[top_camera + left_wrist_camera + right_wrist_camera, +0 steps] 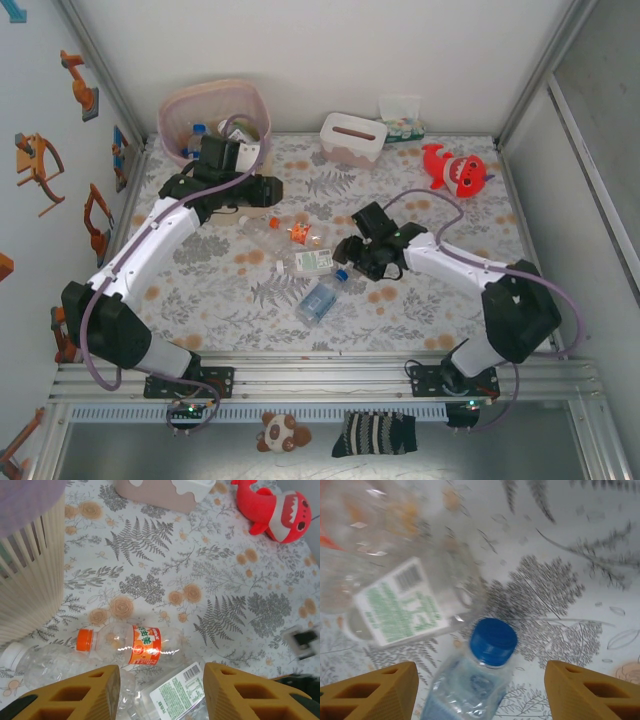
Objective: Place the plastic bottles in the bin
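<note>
Now the left gripper (162, 680) hangs just beside the bin (30, 580), its jaws partly apart and holding nothing. Below it an orange-label bottle (135, 645) and a green-label bottle (177, 692) lie on the table near the bin's foot. A white-cap bottle (12, 655) lies closest to the bin's wall. Farther from the bin, the right gripper (480, 680) stands wide, straddling a blue-cap bottle (487, 655) without touching it. More bottles (195, 138) lie inside the bin.
</note>
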